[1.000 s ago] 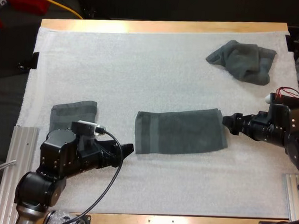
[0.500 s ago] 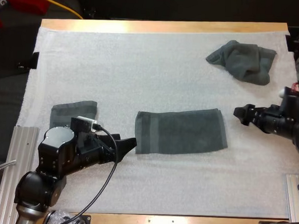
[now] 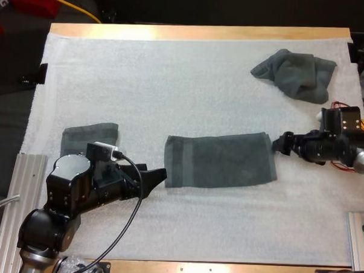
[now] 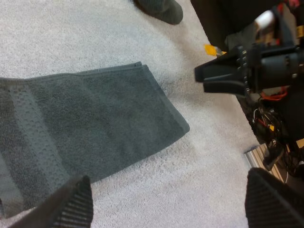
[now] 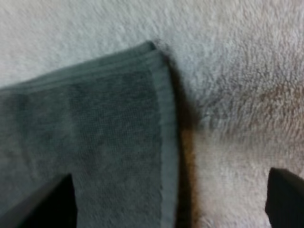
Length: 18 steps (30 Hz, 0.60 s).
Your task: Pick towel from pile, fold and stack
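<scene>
A dark grey-green towel point(image 3: 219, 159) lies flat on the white mat point(image 3: 172, 81), folded into a long strip. My left gripper point(image 3: 158, 173) is at its left end, and the left wrist view shows the towel point(image 4: 85, 137) ahead of the open left gripper point(image 4: 171, 209). My right gripper point(image 3: 282, 143) sits just off the towel's far right corner. In the right wrist view the right gripper point(image 5: 168, 204) is open over that corner point(image 5: 95, 142). A crumpled towel point(image 3: 296, 74) lies at the far right. A folded towel point(image 3: 90, 138) rests at the left, partly hidden by my left arm.
Metal rails point(image 3: 19, 190) flank the mat at the near left and right. The other arm's gripper point(image 4: 218, 78) shows in the left wrist view beyond the towel's far end. Bare mat spreads across the far left and the near middle.
My right gripper came down towards the towel's far right corner. My left gripper edged forward to the towel's left end and stayed there.
</scene>
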Available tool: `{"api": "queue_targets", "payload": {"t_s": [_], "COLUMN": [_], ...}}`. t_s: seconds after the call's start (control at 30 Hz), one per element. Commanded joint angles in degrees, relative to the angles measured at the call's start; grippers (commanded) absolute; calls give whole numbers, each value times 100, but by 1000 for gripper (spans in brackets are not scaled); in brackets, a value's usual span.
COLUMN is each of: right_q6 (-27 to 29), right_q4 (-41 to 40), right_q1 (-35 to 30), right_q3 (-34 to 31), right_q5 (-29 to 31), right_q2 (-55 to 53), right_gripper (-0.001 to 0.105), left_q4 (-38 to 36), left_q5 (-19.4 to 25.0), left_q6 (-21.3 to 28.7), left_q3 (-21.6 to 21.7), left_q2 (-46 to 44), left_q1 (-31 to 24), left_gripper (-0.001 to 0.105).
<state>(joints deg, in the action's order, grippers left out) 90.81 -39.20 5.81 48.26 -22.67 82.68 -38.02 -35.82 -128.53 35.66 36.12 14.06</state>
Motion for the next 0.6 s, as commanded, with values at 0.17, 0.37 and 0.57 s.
{"api": "queue_targets", "payload": {"t_s": [0.17,0.37,0.57], "right_q6": [176,196,196], "right_q4": [40,67,67], "right_q1": [-32,-32,-32], "right_q3": [40,40,40], "right_q5": [-42,-67,-68], "right_q2": [356,600,740], "right_gripper": [78,78,78], "left_q4": [57,57,57], "left_q5": [-66,-91,-91], "left_q6": [-14,-14,-14], "left_q3": [35,35,35], "left_q2": [-18,-18,-18], "left_q1": [21,21,21], "left_gripper": [65,65,65]}}
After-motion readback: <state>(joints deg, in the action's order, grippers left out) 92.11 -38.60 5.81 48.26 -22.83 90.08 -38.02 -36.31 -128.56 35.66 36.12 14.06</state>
